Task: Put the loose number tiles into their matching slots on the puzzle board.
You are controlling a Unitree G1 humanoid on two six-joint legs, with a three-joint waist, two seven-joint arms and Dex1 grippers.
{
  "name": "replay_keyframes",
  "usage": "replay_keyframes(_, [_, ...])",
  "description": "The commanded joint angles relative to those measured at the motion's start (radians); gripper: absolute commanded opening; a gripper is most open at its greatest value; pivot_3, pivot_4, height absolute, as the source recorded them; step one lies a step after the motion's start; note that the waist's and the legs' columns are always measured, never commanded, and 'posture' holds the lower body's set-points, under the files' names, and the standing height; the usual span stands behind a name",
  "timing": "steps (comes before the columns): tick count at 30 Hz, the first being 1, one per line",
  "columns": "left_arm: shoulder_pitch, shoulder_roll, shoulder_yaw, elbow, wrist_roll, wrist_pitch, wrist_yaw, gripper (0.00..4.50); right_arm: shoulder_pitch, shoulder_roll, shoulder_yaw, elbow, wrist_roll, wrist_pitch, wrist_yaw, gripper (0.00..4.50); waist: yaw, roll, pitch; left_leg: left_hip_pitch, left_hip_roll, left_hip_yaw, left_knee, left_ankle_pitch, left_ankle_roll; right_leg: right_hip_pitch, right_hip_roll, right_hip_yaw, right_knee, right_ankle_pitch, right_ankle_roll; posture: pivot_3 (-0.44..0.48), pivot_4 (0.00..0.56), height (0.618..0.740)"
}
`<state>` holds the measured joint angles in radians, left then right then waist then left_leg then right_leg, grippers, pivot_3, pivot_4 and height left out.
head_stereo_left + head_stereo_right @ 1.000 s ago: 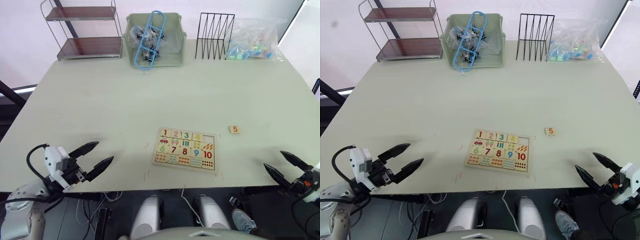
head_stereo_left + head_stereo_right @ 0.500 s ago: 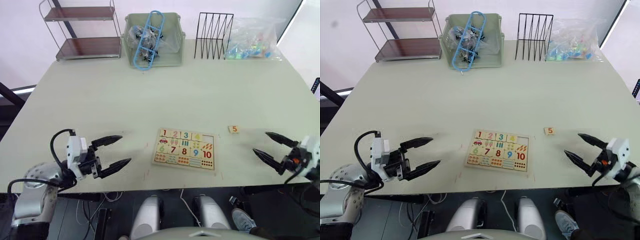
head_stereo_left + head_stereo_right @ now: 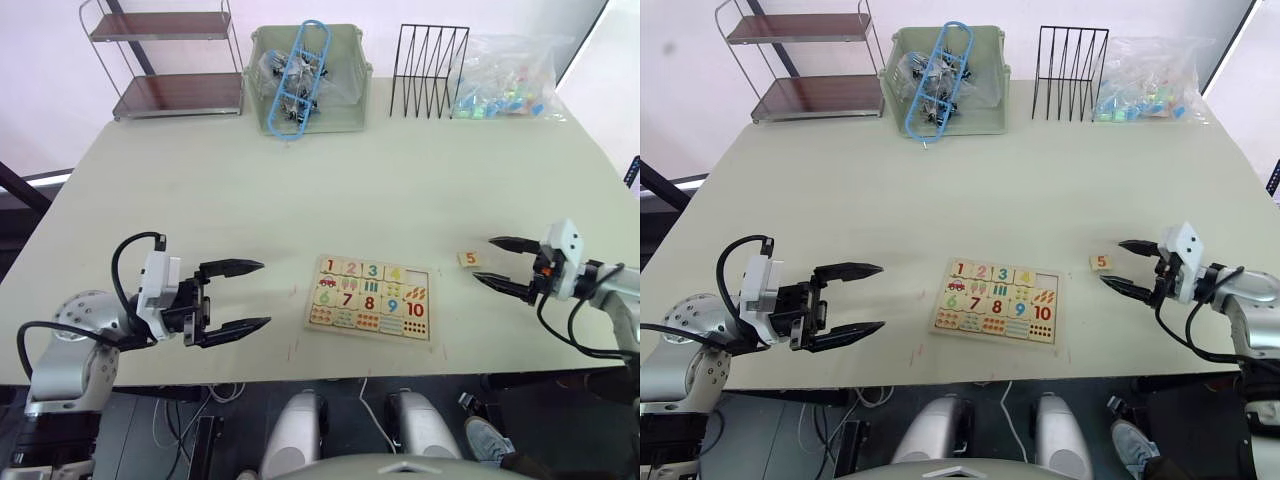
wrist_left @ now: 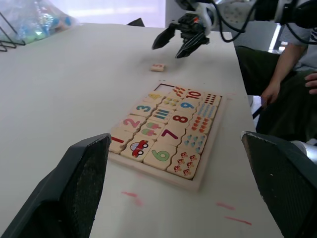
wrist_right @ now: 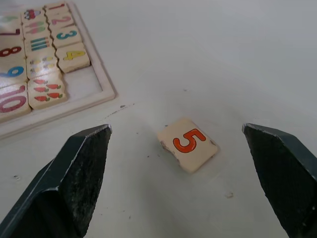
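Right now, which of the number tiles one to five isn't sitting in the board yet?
The 5 tile. It lies loose on the table beside the puzzle board, in front of the open right gripper; tiles 1 to 4 sit in the top row.

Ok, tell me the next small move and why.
Probably lower the right gripper and shut its open fingers on the 5 tile. It lies loose on the table between them, and the puzzle board has one empty slot beside the 4.

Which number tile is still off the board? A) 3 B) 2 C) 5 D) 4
C: the 5 tile lies on the table beside the puzzle board, between the open right gripper fingers; 1 to 4 sit in the top row, the last slot empty.
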<state>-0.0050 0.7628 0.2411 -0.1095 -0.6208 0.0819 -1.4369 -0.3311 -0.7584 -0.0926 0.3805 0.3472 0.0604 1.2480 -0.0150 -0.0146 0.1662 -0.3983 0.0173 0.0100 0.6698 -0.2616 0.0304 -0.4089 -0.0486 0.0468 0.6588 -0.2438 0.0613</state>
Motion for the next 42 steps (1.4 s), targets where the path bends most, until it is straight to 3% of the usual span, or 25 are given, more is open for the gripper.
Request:
replay_keyframes(1, [-0.019, 0.029, 0.010, -0.039, -0.027, 0.005, -0.029, 4.50, -0.080, -0.027, 0.050, 0.073, -0.053, -0.037, 0.078, 4.44, 0.000, 0.000, 0.000, 0.000, 0.000, 0.000, 0.000, 0.000, 0.000, 0.000, 0.000, 0.000, 0.000, 0.000, 0.000, 0.000, 0.150, 0.740])
replay_keyframes(16, [-0.036, 0.074, 0.024, -0.038, -0.058, 0.012, -0.106, 4.50, -0.352, -0.029, 0.195, 0.403, -0.241, -0.226, 0.235, 4.44, -0.001, 0.000, 0.000, 0.000, 0.000, 0.003, 0.000, 0.000, 0.000, 0.000, 0.000, 0.000, 0.000, 0.000, 0.000, 0.000, 0.150, 0.740])
replay_keyframes(32, [-0.027, 0.063, 0.025, -0.030, -0.048, -0.006, -0.091, 4.50, -0.484, 0.010, 0.245, 0.650, -0.352, -0.478, 0.290, 4.44, -0.006, 0.000, 0.000, 0.000, 0.001, 0.003, 0.000, 0.000, 0.000, 0.000, 0.000, 0.001, 0.000, 0.000, 0.000, 0.000, 0.150, 0.740])
replay_keyframes(36, [-0.026, 0.064, 0.024, -0.030, -0.048, -0.008, -0.086, 4.50, -0.499, 0.015, 0.254, 0.685, -0.375, -0.486, 0.303, 3.19, -0.008, 0.000, 0.000, 0.000, 0.001, 0.003, 0.000, 0.000, 0.000, 0.000, 0.000, 0.001, 0.000, 0.000, 0.000, 0.000, 0.150, 0.740])
replay_keyframes(40, [-0.021, 0.064, 0.024, -0.032, -0.045, -0.011, -0.080, 4.50, -0.499, 0.026, 0.247, 0.697, -0.374, -0.493, 0.311, 1.24, -0.014, 0.000, 0.000, 0.001, 0.001, 0.003, 0.000, 0.000, 0.000, 0.000, 0.000, 0.001, 0.000, 0.000, 0.000, 0.000, 0.150, 0.740])
replay_keyframes(41, [-0.020, 0.064, 0.024, -0.036, -0.044, -0.010, -0.077, 4.50, -0.500, 0.027, 0.246, 0.699, -0.375, -0.494, 0.309, 0.91, -0.016, 0.000, 0.000, 0.001, 0.001, 0.003, 0.000, 0.000, 0.000, 0.000, 0.000, 0.001, 0.000, 0.000, 0.000, 0.000, 0.150, 0.740])
replay_keyframes(42, [-0.018, 0.064, 0.023, -0.040, -0.045, -0.008, -0.074, 4.50, -0.500, 0.028, 0.244, 0.699, -0.375, -0.493, 0.308, 0.85, -0.018, 0.000, 0.000, 0.001, 0.001, 0.003, 0.000, 0.000, 0.000, 0.000, 0.000, 0.001, 0.000, 0.000, 0.000, 0.000, 0.150, 0.740])
